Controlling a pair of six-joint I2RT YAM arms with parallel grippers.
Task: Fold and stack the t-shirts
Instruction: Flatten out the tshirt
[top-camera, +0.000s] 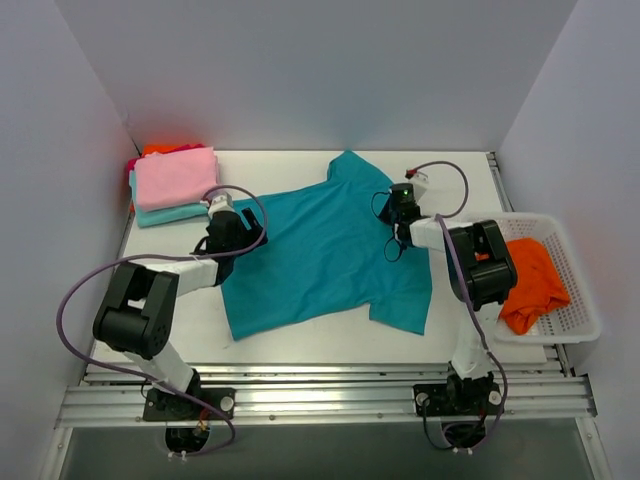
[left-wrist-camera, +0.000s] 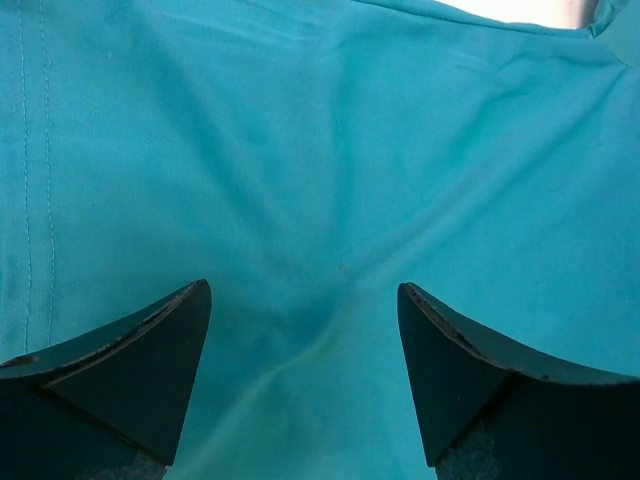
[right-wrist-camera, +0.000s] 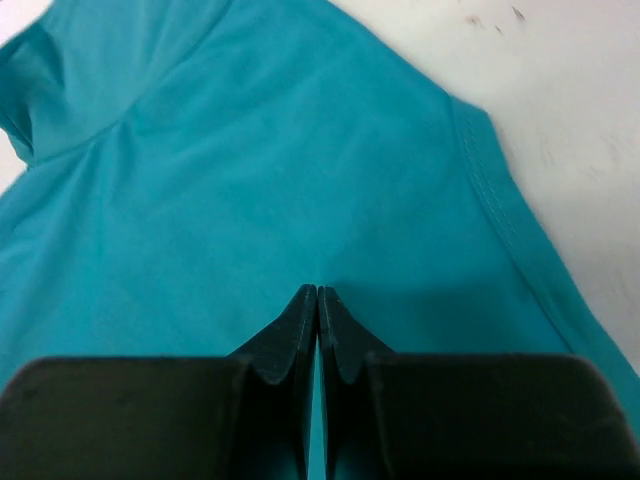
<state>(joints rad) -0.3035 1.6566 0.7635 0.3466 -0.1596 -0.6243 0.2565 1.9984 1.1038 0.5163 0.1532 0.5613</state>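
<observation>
A deep teal t-shirt (top-camera: 320, 250) lies spread out on the white table. My left gripper (top-camera: 245, 238) is open over its left part; in the left wrist view (left-wrist-camera: 305, 290) the wide jaws frame wrinkled teal cloth (left-wrist-camera: 330, 150). My right gripper (top-camera: 398, 212) is shut at the shirt's right edge; in the right wrist view (right-wrist-camera: 317, 290) the tips meet just above flat teal cloth (right-wrist-camera: 250, 180), with the neckline band (right-wrist-camera: 495, 190) to the right. A folded pink shirt (top-camera: 175, 175) lies on a pale aqua one (top-camera: 170, 213). A bright orange shirt (top-camera: 530, 285) lies crumpled in the basket.
The white mesh basket (top-camera: 578, 290) stands at the table's right edge. The folded stack sits in the back left corner, with an orange edge (top-camera: 165, 149) showing behind it. White walls close in the left, back and right sides. Metal rails (top-camera: 320, 395) run along the near edge.
</observation>
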